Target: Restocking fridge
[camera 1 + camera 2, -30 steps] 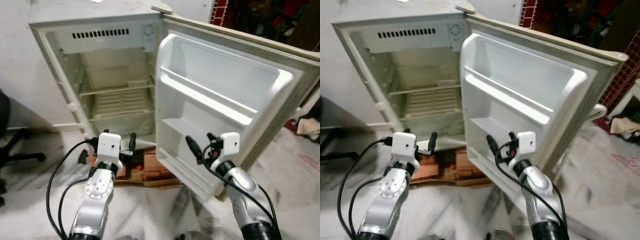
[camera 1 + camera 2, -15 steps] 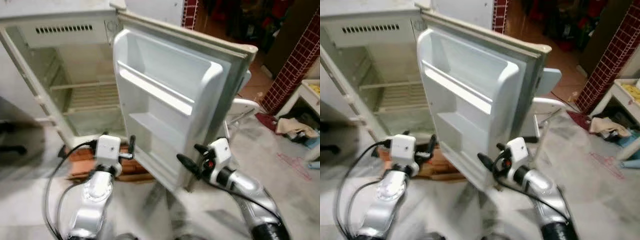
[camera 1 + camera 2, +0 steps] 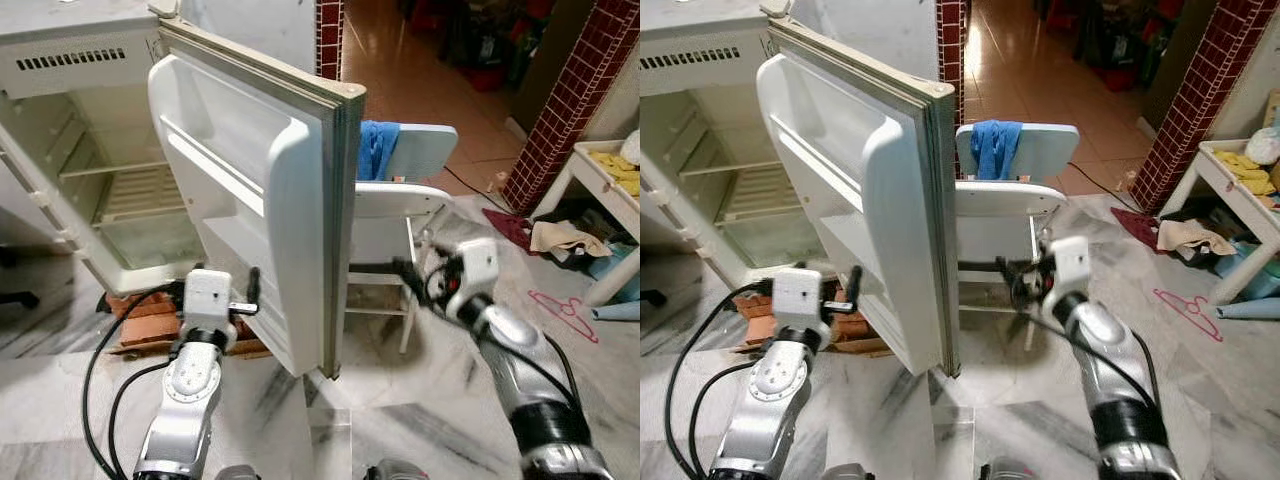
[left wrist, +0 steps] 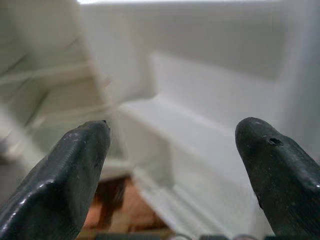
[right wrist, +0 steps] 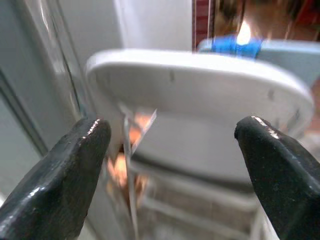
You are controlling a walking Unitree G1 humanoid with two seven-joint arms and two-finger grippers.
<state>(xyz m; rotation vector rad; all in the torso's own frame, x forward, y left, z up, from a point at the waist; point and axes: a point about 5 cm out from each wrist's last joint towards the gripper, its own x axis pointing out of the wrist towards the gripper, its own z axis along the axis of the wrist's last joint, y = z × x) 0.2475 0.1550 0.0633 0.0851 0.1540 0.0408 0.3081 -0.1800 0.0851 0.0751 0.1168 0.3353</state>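
The white fridge (image 3: 70, 70) stands with its door (image 3: 240, 190) swung wide, and the wire shelves inside look bare. My left gripper (image 4: 172, 135) is open and empty. It is held low, facing the door's lower inner shelf (image 4: 200, 145). The left gripper (image 3: 835, 290) sits just left of the door's bottom corner. My right gripper (image 5: 172, 130) is open too, with nothing between its fingers. It is on the far side of the door's edge, pointing at a white plastic chair (image 5: 200, 80). In the eye views the right gripper (image 3: 415, 265) is blurred.
The chair (image 3: 400, 200) with a blue cloth (image 3: 375, 150) over its back stands right behind the door. Red bricks (image 3: 140, 310) prop the fridge. To the right are a red-tiled pillar (image 3: 555, 90), a white table (image 3: 610, 170), clothes (image 3: 565, 240) and a pink hanger (image 3: 565, 310) on the marble floor.
The view has swung right. My right gripper has gone from the door's inner face past its edge to the chair side. The left gripper stays low by the door.
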